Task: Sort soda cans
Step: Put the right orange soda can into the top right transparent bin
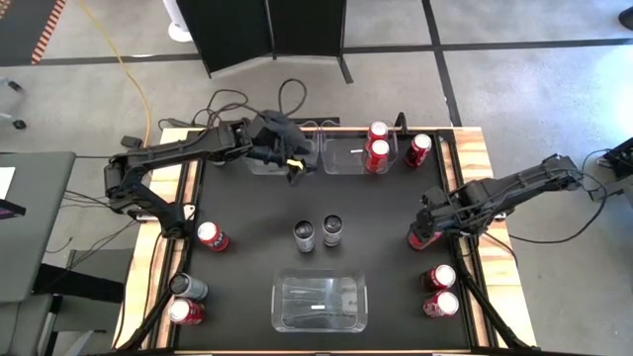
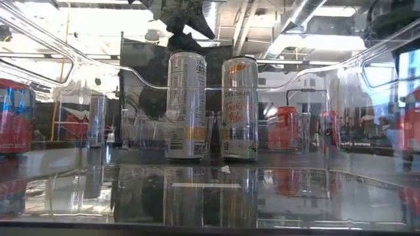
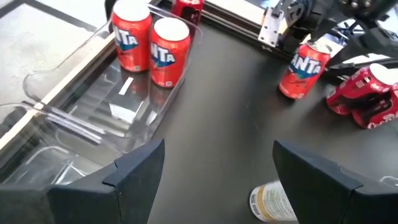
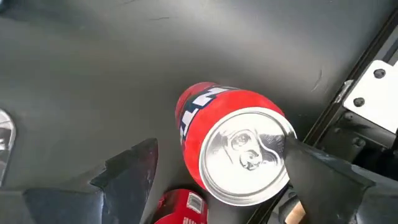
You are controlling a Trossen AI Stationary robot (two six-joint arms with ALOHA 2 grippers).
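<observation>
Near the table's right edge, right pincer (image 4: 217,165) straddles a red can (image 4: 233,146).

Seen level across the dark, glossy counter (image 2: 216,190) through a clear bin wall (image 2: 59,39), two tall silver cans stand upright side by side: a printed silver can (image 2: 186,105) and a Celsius can (image 2: 239,108). A dark hand (image 2: 184,23) hangs just above them. Red cans (image 2: 283,128) stand farther back, to either side of it.

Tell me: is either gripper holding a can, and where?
Left gripper is open and empty. Right gripper straddles an upright red can near its top; a closed hold can't be confirmed.
</observation>
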